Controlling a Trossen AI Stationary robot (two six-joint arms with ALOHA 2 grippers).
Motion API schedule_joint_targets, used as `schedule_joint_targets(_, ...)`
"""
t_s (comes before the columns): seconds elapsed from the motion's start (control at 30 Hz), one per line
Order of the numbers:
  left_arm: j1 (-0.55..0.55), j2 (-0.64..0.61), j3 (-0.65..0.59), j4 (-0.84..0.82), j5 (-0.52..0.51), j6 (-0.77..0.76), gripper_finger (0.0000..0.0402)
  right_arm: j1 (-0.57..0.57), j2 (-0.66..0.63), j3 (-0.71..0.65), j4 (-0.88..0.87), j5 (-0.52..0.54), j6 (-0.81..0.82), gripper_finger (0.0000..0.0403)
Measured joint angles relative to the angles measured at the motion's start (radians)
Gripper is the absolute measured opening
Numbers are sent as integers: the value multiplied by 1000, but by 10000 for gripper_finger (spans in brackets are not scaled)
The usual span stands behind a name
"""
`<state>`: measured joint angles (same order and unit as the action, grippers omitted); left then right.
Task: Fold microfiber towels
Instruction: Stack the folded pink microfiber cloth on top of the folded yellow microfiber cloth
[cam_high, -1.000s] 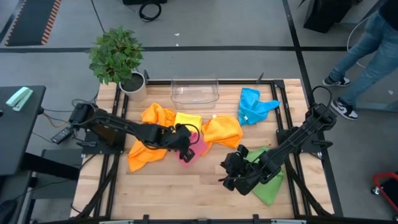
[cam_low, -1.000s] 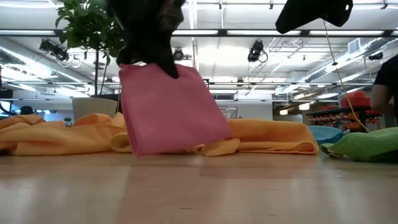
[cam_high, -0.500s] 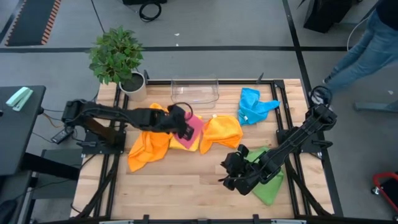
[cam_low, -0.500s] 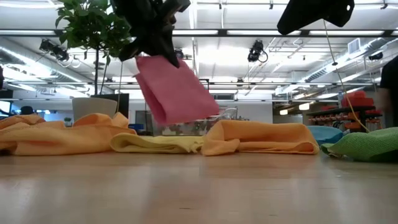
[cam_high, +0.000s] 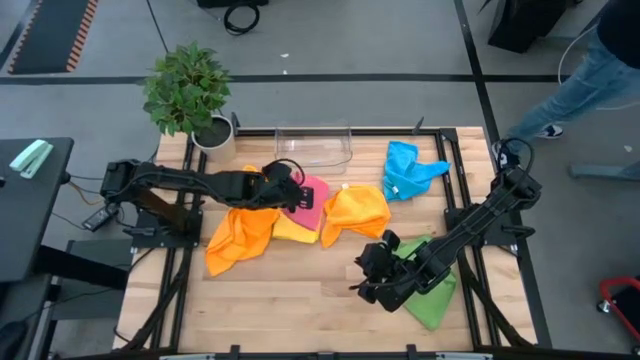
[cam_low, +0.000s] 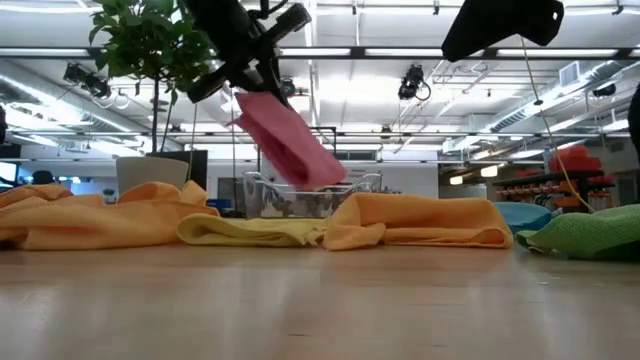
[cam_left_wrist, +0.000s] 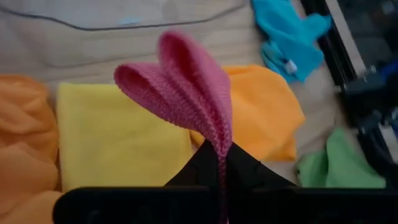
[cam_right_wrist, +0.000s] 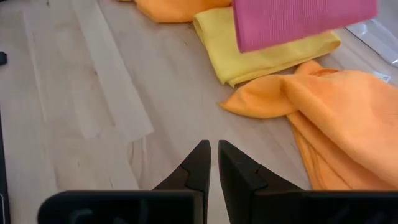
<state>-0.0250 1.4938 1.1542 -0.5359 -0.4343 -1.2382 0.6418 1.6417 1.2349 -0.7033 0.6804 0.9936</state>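
Observation:
My left gripper (cam_high: 287, 190) is shut on a folded pink towel (cam_high: 309, 194), held in the air above the yellow towel (cam_high: 297, 228), near the clear bin (cam_high: 313, 147). In the low view the pink towel (cam_low: 291, 140) hangs slanting below the gripper (cam_low: 252, 78). Two orange towels (cam_high: 240, 232) (cam_high: 358, 211) lie crumpled on either side of the yellow one. A blue towel (cam_high: 408, 168) lies bunched at the far right. My right gripper (cam_high: 371, 276) is shut and empty above bare wood, beside the green towel (cam_high: 433, 292). My left gripper pinches the folded pink towel between its two fingers at one end (cam_left_wrist: 221, 148), several layers together, with two rounded folds (cam_left_wrist: 180, 81) showing beyond the fingertips. The fingers come from the table's left, slanting down. The towel is lifted clear and hangs tilted below them (cam_low: 300, 150).
A potted plant (cam_high: 188, 92) stands at the far left corner. The clear bin stands at the far edge. Bare wood (cam_high: 290, 300) lies along the near side of the table. A person's legs (cam_high: 590, 70) show beyond the table's right side.
My left gripper has risen and gone toward the far edge and the bin, carrying the pink towel. The towel's lower edge, down at the table a second ago, is lifted clear, and the towel now hangs tilted. My right gripper has kept still.

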Motion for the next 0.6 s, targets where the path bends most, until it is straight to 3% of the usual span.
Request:
schedule_joint_targets(0.27, -1, 116, -1, -35, 11, -90, 11, 0, 0, 0, 0, 4, 7, 39)
schedule_joint_targets(0.6, 12, 121, 1, 251, 23, -60, 11, 3, 0, 0, 1, 4, 22, 39)
